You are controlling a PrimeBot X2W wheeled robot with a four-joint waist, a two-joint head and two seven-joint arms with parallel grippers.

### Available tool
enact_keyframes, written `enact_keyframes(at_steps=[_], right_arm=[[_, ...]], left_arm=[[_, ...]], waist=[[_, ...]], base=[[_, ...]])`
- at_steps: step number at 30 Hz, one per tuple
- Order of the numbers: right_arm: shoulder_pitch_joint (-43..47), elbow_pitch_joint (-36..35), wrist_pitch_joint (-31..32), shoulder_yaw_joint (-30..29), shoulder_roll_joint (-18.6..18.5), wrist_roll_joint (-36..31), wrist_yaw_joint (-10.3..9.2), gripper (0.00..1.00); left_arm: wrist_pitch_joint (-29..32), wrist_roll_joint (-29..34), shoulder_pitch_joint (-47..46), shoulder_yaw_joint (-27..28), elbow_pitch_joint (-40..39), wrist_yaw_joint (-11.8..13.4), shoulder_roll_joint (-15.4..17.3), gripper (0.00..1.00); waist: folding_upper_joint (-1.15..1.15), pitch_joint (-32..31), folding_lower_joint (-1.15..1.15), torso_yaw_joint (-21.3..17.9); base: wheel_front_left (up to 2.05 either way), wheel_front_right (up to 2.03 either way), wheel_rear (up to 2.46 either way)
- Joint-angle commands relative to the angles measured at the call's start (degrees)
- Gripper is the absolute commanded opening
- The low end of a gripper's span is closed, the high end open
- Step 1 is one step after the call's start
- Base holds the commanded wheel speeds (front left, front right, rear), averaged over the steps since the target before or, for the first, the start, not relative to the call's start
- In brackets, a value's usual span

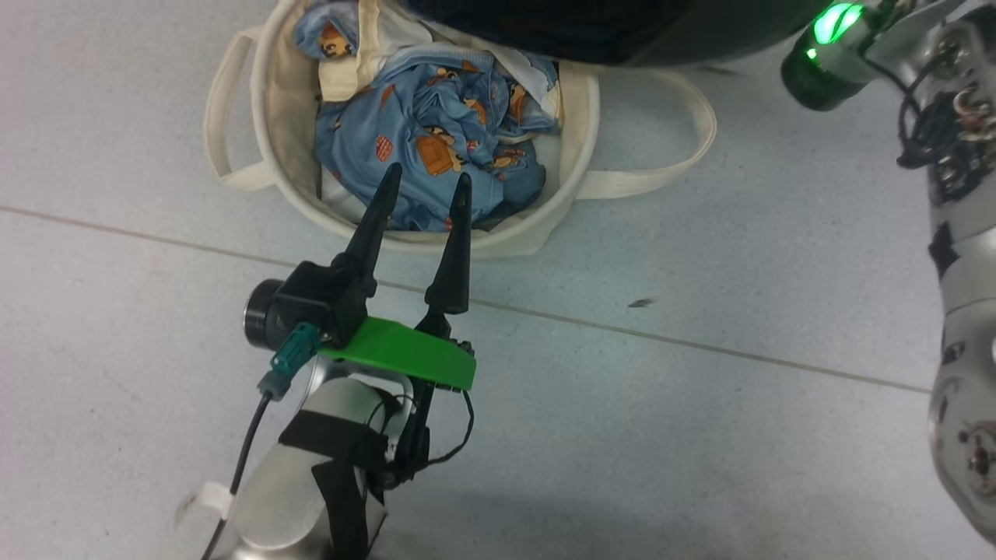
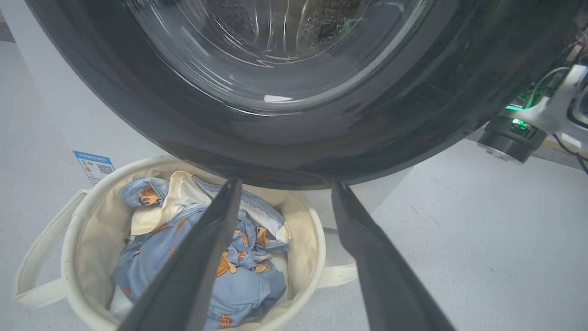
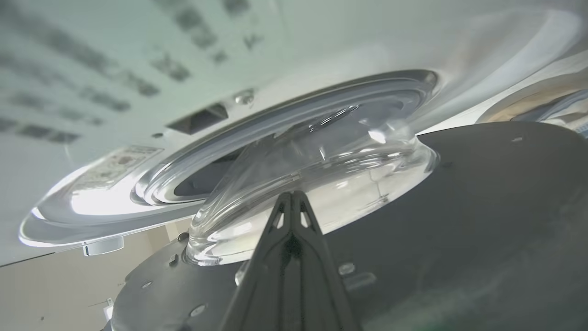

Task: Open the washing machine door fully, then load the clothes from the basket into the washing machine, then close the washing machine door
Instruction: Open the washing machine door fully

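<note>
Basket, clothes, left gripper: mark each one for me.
basket point(image 1: 288, 132), head view, inner left wall.
clothes point(image 1: 436, 117), head view, middle of the blue printed fabric.
left gripper point(image 1: 429, 173), head view, midway between its open fingertips.

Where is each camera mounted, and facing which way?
Head view: on the head, facing down at basket of clothes; open left gripper, right arm show.
Left wrist view: on that wrist, facing the washing machine door; own fingers show.
Right wrist view: on that wrist, facing the door's glass; shut right gripper shows.
Shared: both wrists see the door.
</note>
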Motion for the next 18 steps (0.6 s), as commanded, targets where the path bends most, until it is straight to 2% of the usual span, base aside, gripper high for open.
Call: enact_keyframes(at_steps=[1,14,18], right_arm=[[1.69,-1.98,0.76,0.69,1.8,0.44,0.46,0.0],[16.97,-6.11,-0.28,3.44,5.35,2.43,0.46,0.0],[23.73,-9.93,-0.43,7.01,5.58,5.18,0.46,0.0]], left_arm=[[-0.5,-0.37,1.43,1.75,-1.58,0.16,0.87,1.0],[-0.5,0.11,7.02,4.74,0.18,-1.95,0.87,1.0],[-0.5,-0.06,9.4,5.11,1.08,-2.45,0.87,1.0]], waist=[[-0.01,-0.99,0.0,-0.03],[-0.01,-11.25,0.0,-1.34],[-0.01,-14.9,0.0,-1.33]], base=[[0.0,0.0,0.0],[0.0,0.0,0.0],[0.0,0.0,0.0]])
